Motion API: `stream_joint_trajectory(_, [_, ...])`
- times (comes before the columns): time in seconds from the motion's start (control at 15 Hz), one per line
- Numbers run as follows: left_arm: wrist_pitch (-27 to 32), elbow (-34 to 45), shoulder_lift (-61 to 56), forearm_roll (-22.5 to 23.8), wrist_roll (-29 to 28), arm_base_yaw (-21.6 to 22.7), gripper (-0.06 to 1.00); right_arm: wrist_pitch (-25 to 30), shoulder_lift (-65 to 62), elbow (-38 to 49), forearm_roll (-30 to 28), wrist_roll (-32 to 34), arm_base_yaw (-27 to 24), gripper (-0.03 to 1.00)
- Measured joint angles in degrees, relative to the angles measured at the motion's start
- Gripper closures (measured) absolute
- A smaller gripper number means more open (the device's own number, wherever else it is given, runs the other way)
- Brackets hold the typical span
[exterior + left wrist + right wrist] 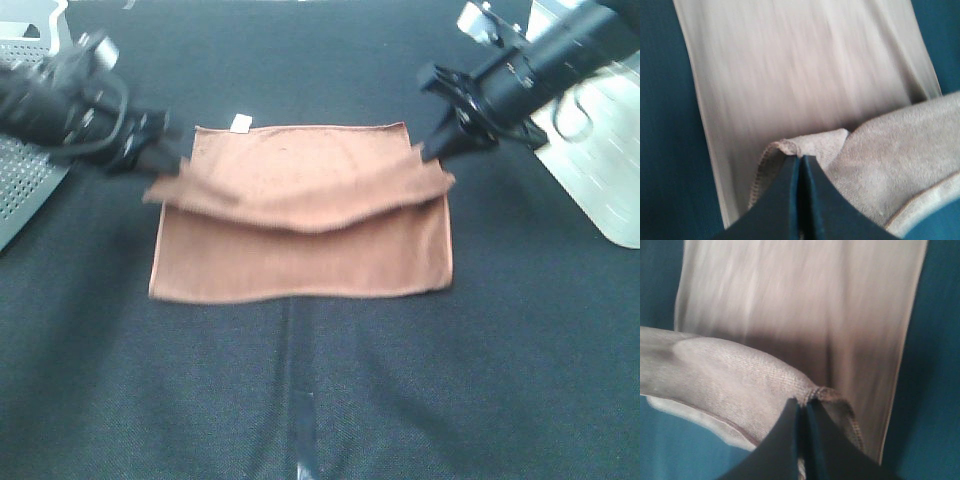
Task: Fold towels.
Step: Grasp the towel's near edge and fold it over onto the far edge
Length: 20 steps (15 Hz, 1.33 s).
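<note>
The reddish-brown towel (300, 262) lies on the black table, with its white tag (240, 122) on the far edge. My left gripper (176, 165) is shut on a towel corner at the left side. My right gripper (433, 156) is shut on a corner at the right side. Between them a lifted edge sags across the towel's middle, over the flat layer below. In the left wrist view the closed gripper (800, 160) pinches a hemmed corner above the spread towel (805, 65). The right wrist view shows the same: my gripper (802, 403) is shut on a corner over the towel (805, 300).
A grey perforated panel (20, 185) sits at the left edge of the black table (320, 400). A white slab (600, 170) lies at the right. A shiny seam (300, 420) runs along the cloth near the front.
</note>
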Motion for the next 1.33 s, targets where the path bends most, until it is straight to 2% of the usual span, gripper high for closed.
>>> stream_joint_trajectory(0.33, [-2.0, -19.8, 13.2, 3.0, -0.1, 0.0, 0.94, 0.9, 16.0, -25.0, -1.8, 1.7, 0.0, 0.97])
stream_joint_trajectory(0.4, [-3.9, -22.3, 15.0, 3.8, -0.1, 0.0, 0.94, 1.2, 18.7, -29.7, -1.8, 1.7, 0.0, 0.97])
stream_joint_trajectory(0.47, [-3.9, -22.3, 15.0, 3.8, -0.1, 0.0, 0.94, 1.2, 18.7, -29.7, -1.8, 1.7, 0.0, 0.97])
stream_joint_trajectory(0.73, [-12.8, -29.9, 20.4, 5.6, 0.9, 0.0, 0.94, 0.5, 30.1, -46.3, -2.2, 1.8, 0.0, 0.97])
stream_joint_trajectory(0.87, [-15.5, -35.0, 24.4, 5.8, 2.2, 0.0, 0.94, -3.6, 33.8, -49.9, -4.2, 1.8, 0.0, 0.97])
stream_joint_trajectory(1.0, [-17.6, -38.6, 27.5, 5.8, 2.5, -0.1, 0.94, -7.3, 35.2, -50.0, -7.2, 1.8, 0.0, 0.97])
stream_joint_trajectory(1.27, [-16.5, -42.3, 32.7, 5.8, 2.6, -0.1, 0.94, -12.4, 36.8, -50.0, -8.5, 1.8, 0.0, 0.96])
stream_joint_trajectory(1.33, [-16.4, -42.3, 33.1, 5.8, 2.6, -0.1, 0.92, -12.6, 37.2, -50.0, -8.5, 1.8, 0.0, 0.91])
